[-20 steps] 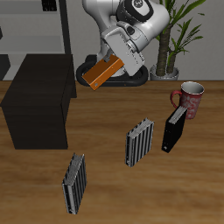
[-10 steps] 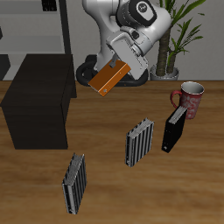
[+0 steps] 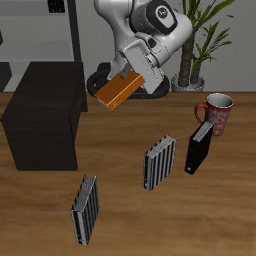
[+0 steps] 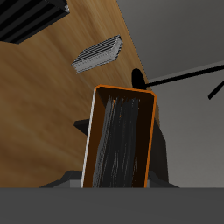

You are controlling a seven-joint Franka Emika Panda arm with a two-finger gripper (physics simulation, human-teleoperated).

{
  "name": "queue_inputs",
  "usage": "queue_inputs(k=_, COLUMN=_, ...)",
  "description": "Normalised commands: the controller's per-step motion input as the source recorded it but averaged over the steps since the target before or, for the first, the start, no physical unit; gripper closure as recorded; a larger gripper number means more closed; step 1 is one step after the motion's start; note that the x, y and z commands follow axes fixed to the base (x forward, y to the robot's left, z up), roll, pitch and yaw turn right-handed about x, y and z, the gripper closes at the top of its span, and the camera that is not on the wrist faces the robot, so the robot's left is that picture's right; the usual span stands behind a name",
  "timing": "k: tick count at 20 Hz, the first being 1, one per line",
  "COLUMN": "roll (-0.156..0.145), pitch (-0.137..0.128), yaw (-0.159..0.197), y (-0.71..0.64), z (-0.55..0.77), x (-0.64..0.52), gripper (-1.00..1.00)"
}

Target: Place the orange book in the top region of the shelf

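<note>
My gripper [image 3: 133,78] is shut on the orange book [image 3: 118,90] and holds it tilted in the air above the table, beside the shelf [image 3: 45,110]. The shelf is a large matte black box with a flat top, standing on the table. In the wrist view the orange book [image 4: 121,138] fills the middle, its dark grey page edges facing the camera, and a corner of the black shelf [image 4: 31,17] shows. The fingers are visible on both sides of the book there.
Two grey striped books [image 3: 160,164] [image 3: 86,208] stand on the table; both show in the wrist view [image 4: 97,54]. A black book [image 3: 199,148] leans by a red mug [image 3: 217,112]. A pale grey rack [image 3: 45,30] and a potted plant [image 3: 195,45] stand at the back.
The gripper has turned the orange book flatter and carried it a little toward the shelf, still in the air. Nothing else has moved.
</note>
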Motion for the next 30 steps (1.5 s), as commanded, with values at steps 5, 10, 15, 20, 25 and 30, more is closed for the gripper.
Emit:
queue_inputs(k=5, roll=-0.016, pitch=0.036, yaw=0.029, y=-0.07, z=-0.15, x=0.07, gripper=1.0)
queue_inputs(k=10, roll=0.022, pitch=0.024, yaw=0.044, y=-0.01, z=-0.25, x=0.02, gripper=1.0)
queue_inputs(k=15, roll=-0.015, pitch=0.023, yaw=0.02, y=-0.1, z=-0.17, x=0.03, gripper=1.0)
queue_inputs(k=20, roll=-0.033, pitch=0.028, yaw=0.023, y=-0.18, z=-0.13, x=0.07, gripper=1.0)
queue_inputs(k=25, roll=-0.024, pitch=0.012, yaw=0.028, y=-0.11, z=-0.15, x=0.05, gripper=1.0)
queue_inputs(k=30, roll=-0.027, pitch=0.025, yaw=0.009, y=-0.17, z=-0.1, x=0.07, gripper=1.0)
